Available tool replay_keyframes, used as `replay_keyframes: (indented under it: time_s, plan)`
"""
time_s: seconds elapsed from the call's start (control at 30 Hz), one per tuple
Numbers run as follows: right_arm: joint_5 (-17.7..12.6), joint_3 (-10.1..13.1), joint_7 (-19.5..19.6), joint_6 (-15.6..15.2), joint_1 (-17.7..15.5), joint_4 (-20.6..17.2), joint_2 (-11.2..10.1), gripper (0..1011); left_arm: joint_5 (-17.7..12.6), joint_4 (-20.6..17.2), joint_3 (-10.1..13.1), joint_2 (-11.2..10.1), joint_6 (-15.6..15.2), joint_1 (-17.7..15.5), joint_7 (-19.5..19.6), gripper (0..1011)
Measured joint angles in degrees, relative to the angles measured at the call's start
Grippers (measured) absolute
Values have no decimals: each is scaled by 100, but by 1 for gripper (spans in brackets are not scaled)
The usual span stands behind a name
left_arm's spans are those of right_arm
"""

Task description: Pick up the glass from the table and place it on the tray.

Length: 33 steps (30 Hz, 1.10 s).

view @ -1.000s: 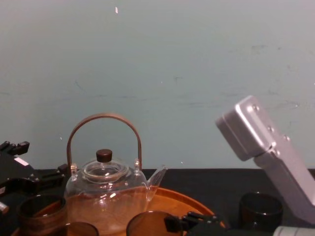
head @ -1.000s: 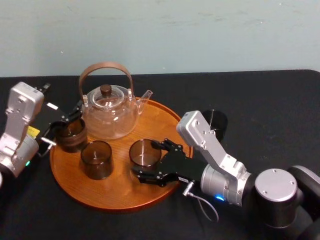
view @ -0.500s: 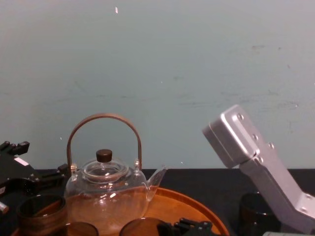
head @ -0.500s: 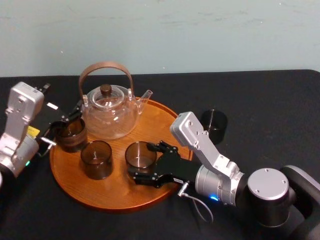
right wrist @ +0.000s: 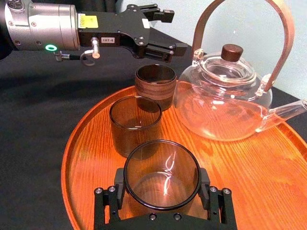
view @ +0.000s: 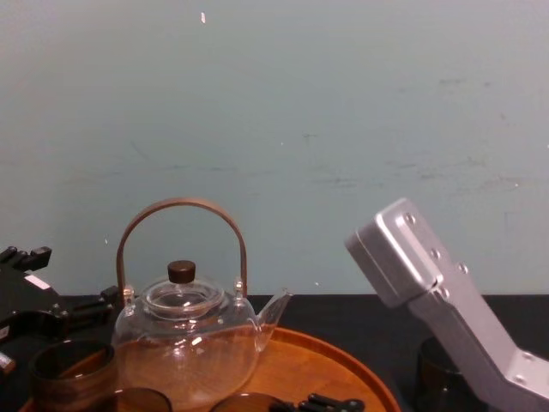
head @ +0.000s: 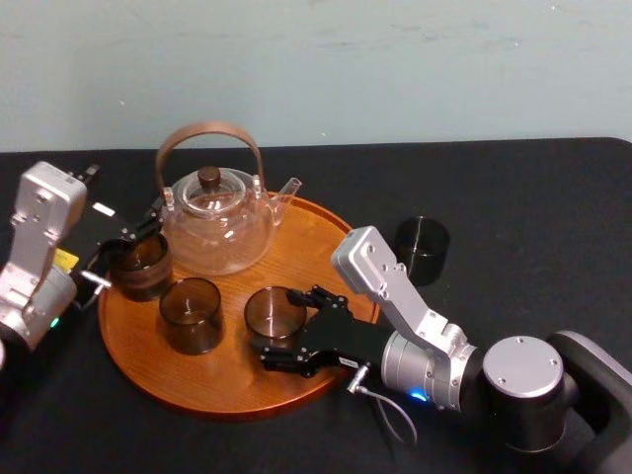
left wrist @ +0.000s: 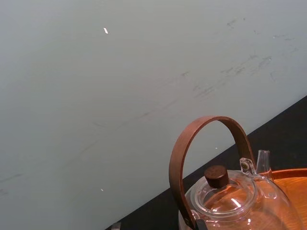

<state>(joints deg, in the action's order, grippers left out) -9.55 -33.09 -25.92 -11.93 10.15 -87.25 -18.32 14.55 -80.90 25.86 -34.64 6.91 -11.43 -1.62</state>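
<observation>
- Logging the table (head: 553, 197) first: black cloth under everything. Behind the right gripper (head: 279, 328), past its arm, a dark glass (head: 422, 249) stands off the tray and looks empty.
- Next, the tray (head: 326, 247): round, orange-brown wood with a low rim, lying directly beneath the right gripper.
- On it, the teapot (head: 217, 225): clear glass with a bent wooden handle, ahead of the right fingertips and off to one side. I see no liquid in it.
- Across the tray, the left gripper (head: 133, 242) has its fingers apart, just behind a ribbed brown cup (head: 141, 269) that looks empty.
- Just ahead of the right gripper, a smoked glass (head: 191, 314) stands on the tray, empty.
- Smallest item, the held glass (right wrist: 162, 172): the right gripper's fingers (right wrist: 119, 189) are clamped on its sides, low down, over the tray's near part. I cannot tell whether its base touches the wood.
- Handling, my read: the held glass is thin-walled, stiff, light while empty, slick and breakable. A side grip below the rim suits it. I would squeeze gently, keep it upright and mind the smoked glass.
</observation>
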Motion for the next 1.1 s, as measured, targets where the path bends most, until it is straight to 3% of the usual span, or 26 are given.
replay_keyframes:
  time_s: [0.4,0.53,0.83,1.1]
  plan:
    - [-8,5,3,0,-1,-10,-5,902,0,0,0,0,0,0,0,1001]
    - [-9,7,4,1,-2,-14,-6,997,0,0,0,0,0,0,0,1001]
    - [-9,12,5,4,-6,-18,-10,1002,0,0,0,0,0,0,0,1001]
    - [8,89,57,261,-74,-175,-78,1002,0,0,0,0,0,0,0,1001]
